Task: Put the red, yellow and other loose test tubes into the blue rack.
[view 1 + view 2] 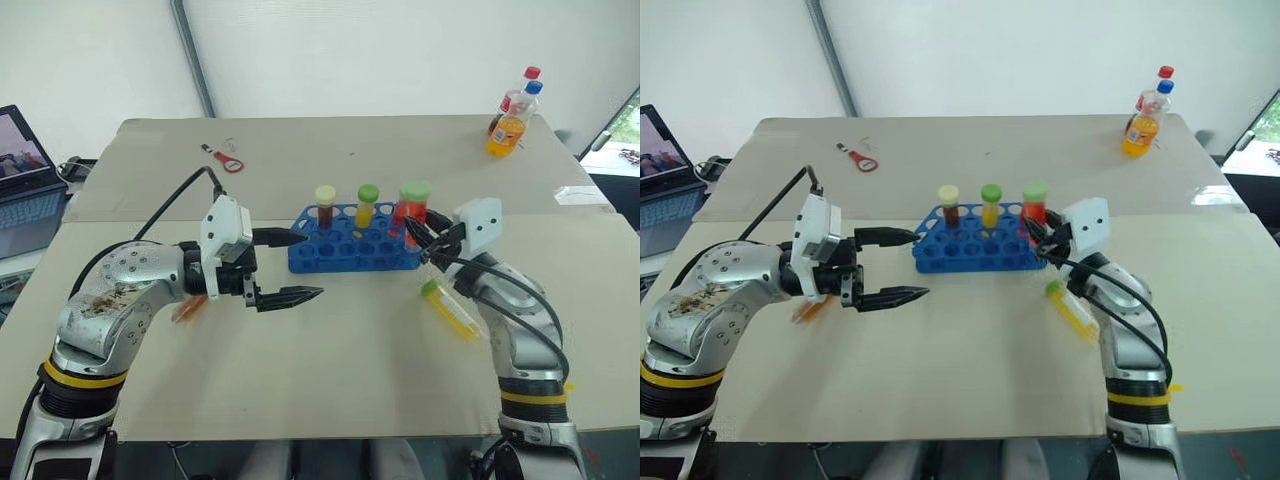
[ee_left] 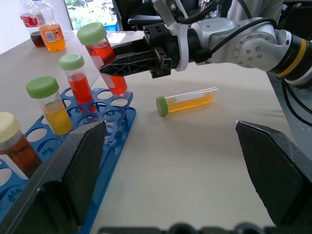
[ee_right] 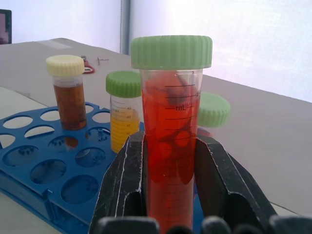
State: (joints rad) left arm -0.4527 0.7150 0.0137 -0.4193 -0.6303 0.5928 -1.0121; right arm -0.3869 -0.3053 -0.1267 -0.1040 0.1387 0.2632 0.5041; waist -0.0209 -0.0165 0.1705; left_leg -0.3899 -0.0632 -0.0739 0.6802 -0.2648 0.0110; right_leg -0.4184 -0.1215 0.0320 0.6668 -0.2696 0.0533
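While a red tube with a green cap is clamped upright between the fingers of the right end effector, it is held at the right end of the blue rack on the counter. Three tubes are seated in the rack: amber-brown, yellow and another red one. One yellow tube is seen lying loose near the right arm. The left end effector is spread wide and empty beside the rack's left end.

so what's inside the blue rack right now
The blue rack holds three upright tubes: an amber tube, a yellow tube and a red tube. Their bottoms are hidden in the holes.
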